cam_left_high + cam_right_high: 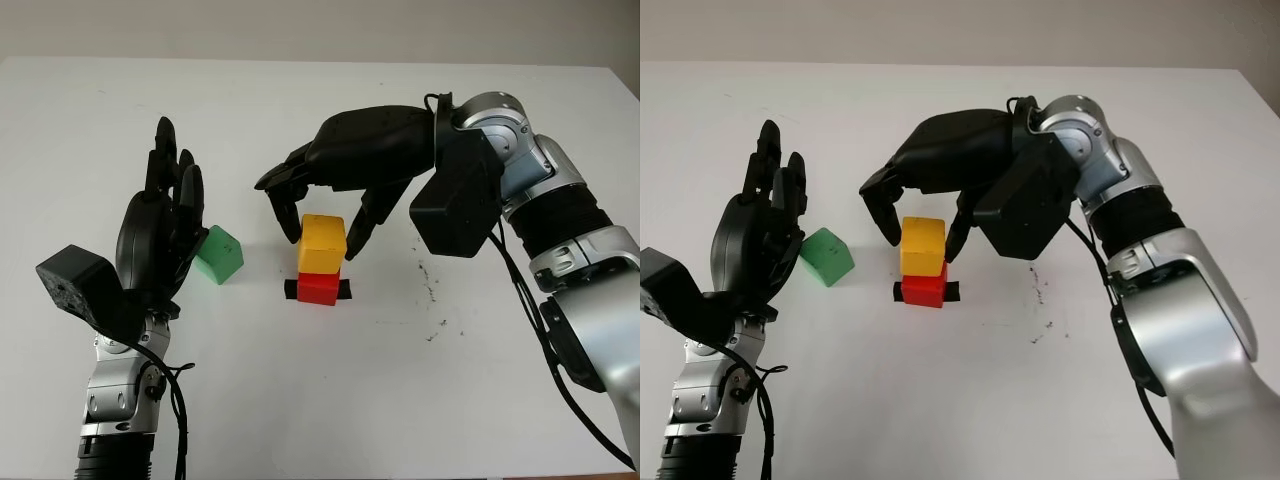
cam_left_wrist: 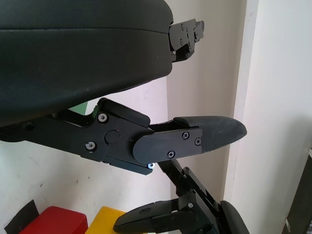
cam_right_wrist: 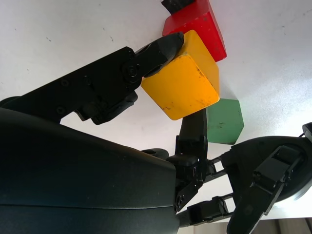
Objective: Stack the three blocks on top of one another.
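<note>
A yellow block (image 1: 322,243) is held just above a red block (image 1: 318,288) near the middle of the white table (image 1: 330,400). My right hand (image 1: 322,232) arches over the pair from the right. Its fingertips (image 3: 165,44) press the yellow block's sides, so it is shut on that block. A green block (image 1: 218,255) lies on the table to the left of the red block, apart from it. Just left of the green block my left hand (image 1: 165,225) stands upright and open, holding nothing.
A strip of black tape (image 1: 345,290) lies under the red block. Small dark specks (image 1: 432,290) mark the table right of the red block. The table's far edge (image 1: 300,60) meets a pale wall.
</note>
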You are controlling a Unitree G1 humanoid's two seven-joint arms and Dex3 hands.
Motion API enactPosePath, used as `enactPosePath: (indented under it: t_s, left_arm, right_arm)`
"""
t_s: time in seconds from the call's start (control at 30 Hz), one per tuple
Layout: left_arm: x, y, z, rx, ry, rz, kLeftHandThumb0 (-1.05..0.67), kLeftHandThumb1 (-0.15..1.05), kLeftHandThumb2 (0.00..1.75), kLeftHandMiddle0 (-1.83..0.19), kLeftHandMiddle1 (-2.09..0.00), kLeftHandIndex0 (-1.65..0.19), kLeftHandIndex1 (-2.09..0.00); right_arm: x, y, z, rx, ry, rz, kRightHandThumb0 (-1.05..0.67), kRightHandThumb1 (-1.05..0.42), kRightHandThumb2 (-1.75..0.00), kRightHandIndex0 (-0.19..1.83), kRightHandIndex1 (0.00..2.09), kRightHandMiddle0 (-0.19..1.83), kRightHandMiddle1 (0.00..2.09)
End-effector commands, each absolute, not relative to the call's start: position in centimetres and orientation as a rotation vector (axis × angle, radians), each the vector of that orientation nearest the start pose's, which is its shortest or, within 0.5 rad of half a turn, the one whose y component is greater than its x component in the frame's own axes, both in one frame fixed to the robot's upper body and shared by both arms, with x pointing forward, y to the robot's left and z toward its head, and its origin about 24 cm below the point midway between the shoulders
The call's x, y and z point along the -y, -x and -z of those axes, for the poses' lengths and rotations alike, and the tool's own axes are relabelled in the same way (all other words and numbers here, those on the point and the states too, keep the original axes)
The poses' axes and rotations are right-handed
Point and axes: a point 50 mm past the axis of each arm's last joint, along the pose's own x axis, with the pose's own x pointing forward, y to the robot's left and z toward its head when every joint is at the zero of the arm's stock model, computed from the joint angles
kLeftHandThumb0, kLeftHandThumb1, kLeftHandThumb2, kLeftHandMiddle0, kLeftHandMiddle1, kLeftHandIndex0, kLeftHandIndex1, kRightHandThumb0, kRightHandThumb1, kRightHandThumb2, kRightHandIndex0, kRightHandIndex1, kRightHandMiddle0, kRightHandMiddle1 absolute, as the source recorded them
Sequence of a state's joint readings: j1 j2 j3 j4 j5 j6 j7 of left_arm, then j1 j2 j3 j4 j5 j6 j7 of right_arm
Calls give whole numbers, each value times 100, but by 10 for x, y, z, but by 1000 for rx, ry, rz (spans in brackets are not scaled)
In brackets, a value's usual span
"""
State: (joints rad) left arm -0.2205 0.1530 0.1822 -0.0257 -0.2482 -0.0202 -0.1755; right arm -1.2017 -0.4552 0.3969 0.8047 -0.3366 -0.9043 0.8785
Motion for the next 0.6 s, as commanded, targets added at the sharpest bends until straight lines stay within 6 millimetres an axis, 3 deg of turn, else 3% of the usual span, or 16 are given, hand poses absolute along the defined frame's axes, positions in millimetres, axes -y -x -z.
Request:
enactPosePath:
  t_s: [0.0, 0.57]
  left_arm:
    - [-198, -285, -117, 310, 80, 62, -76, 105, 55, 19, 0, 19, 0]
    - [-197, -285, -116, 313, 79, 68, -76, 105, 54, 19, 0, 19, 0]
  right_arm:
    - [76, -353, -251, 734, 1493, -1212, -39, -94, -5, 30, 3, 37, 152]
    - [79, -354, -250, 702, 1486, -1217, -38, -95, -6, 28, 4, 36, 151]
